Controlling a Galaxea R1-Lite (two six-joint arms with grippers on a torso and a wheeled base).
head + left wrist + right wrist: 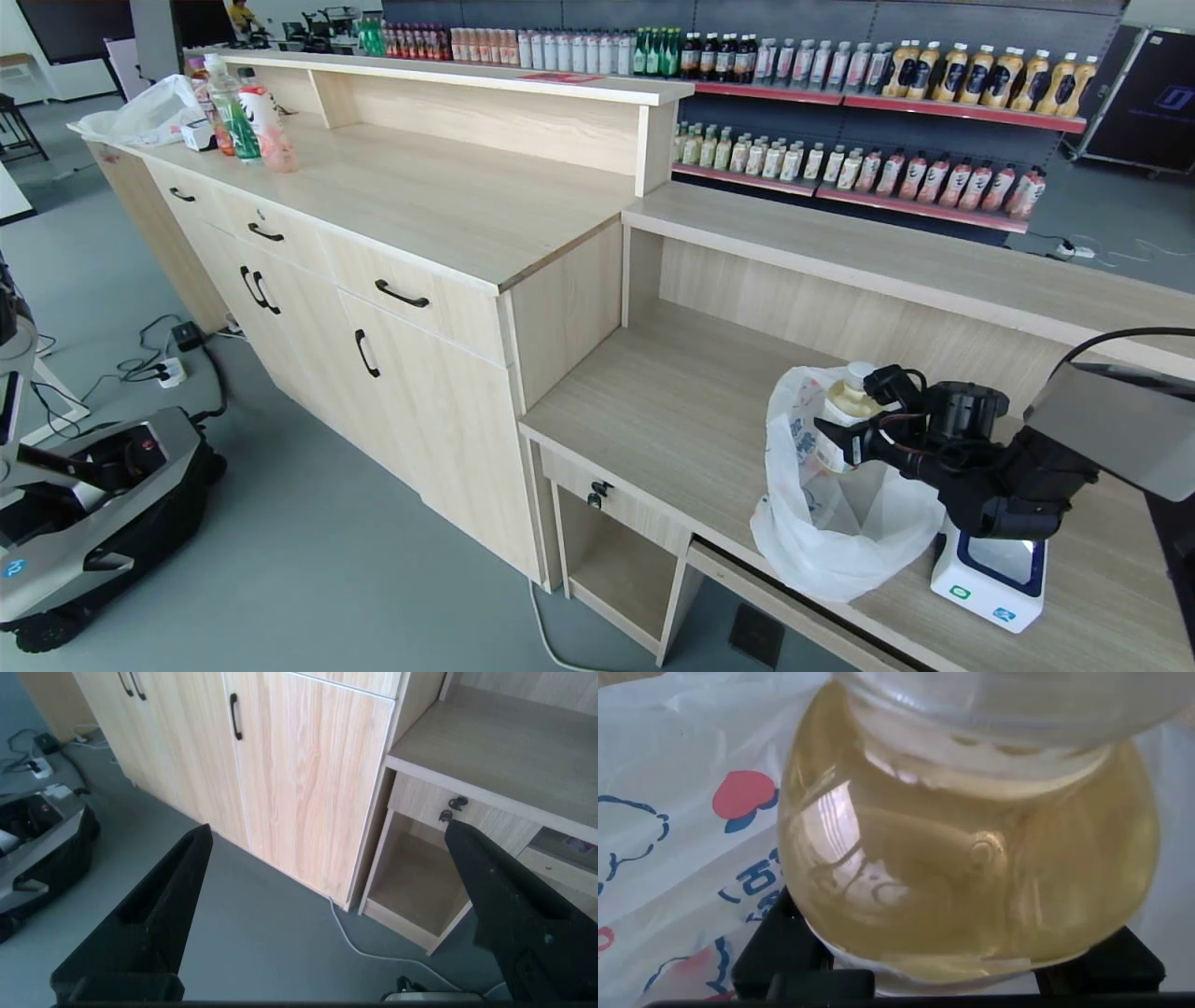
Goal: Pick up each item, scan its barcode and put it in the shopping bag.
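We see a white, half-clear shopping bag [840, 532] printed with blue outlines and a red patch, a bottle [848, 403] of pale yellow liquid with a white cap, and a black right gripper [843, 441]. We note a white scanner [980, 588] with a dark blue face and small green and blue marks, and a counter [672, 411] of light wood grain with black handles [401, 295]. The left gripper [327, 915] shows us black fingers [140, 924] before a grey floor [262, 933].
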